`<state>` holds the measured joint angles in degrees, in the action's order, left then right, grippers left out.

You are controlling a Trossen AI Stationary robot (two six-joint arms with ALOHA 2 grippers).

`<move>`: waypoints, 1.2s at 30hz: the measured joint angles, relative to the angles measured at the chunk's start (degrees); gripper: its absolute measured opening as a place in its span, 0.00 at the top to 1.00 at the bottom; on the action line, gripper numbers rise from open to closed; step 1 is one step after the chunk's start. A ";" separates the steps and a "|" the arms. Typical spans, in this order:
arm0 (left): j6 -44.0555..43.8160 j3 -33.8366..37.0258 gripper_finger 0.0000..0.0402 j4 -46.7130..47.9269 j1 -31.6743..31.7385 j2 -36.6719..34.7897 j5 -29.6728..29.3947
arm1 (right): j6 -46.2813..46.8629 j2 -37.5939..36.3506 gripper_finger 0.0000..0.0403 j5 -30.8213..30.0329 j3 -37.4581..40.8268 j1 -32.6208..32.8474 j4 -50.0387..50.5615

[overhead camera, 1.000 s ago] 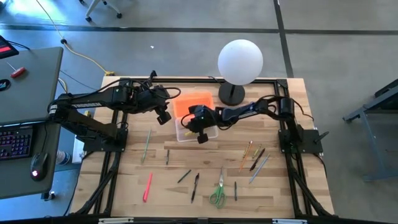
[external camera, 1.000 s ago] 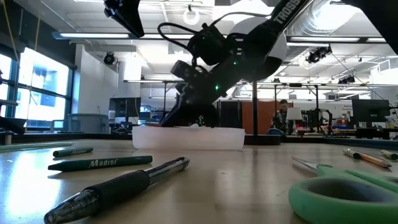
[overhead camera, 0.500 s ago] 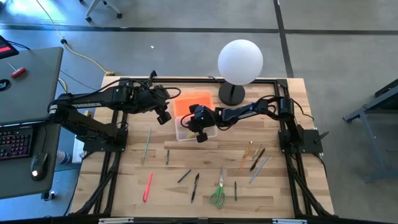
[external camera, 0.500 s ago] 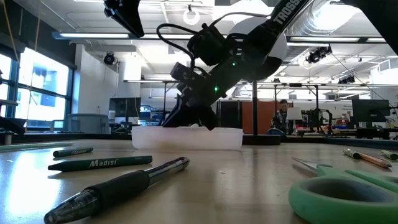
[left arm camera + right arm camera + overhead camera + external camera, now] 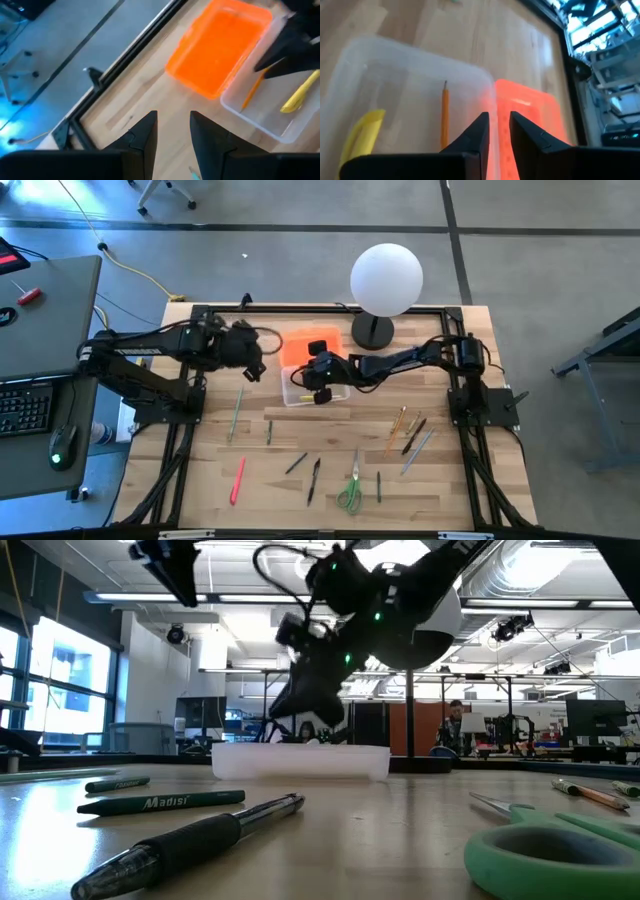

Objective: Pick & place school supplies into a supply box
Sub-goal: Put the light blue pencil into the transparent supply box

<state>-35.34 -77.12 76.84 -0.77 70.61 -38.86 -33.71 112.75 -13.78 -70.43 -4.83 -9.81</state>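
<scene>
My overhead, table-level and two close wrist cameras, all sharing the clear plastic box (image 5: 315, 392), its bright orange textured lid (image 5: 215, 52) in all but the table-level one.

Right gripper (image 5: 322, 383) over the clear box (image 5: 312, 392) – blocking it, orange lid (image 5: 305, 347) behind, left gripper (image 5: 256, 367) beside

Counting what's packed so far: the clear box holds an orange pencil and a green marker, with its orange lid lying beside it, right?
Not quite. The clear box holds the orange pencil and a yellow item, not a green marker, as the right wrist view shows. The orange lid does lie beside it.
</scene>
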 joint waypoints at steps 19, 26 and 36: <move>-32.21 10.70 0.64 7.80 -24.07 -4.06 -8.43 | 0.63 -14.16 0.91 -3.93 0.00 4.21 16.04; -38.30 27.17 0.64 -4.19 -25.16 -11.73 -2.49 | 1.32 -17.44 0.91 -4.19 0.00 3.33 19.08; -40.44 37.80 0.64 -16.83 -25.13 -17.84 -1.45 | 2.55 -17.60 0.93 -4.99 0.00 2.11 21.15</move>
<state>-75.79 -39.33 60.01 -25.90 52.77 -40.31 -31.15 95.15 -18.77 -70.43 -2.72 11.34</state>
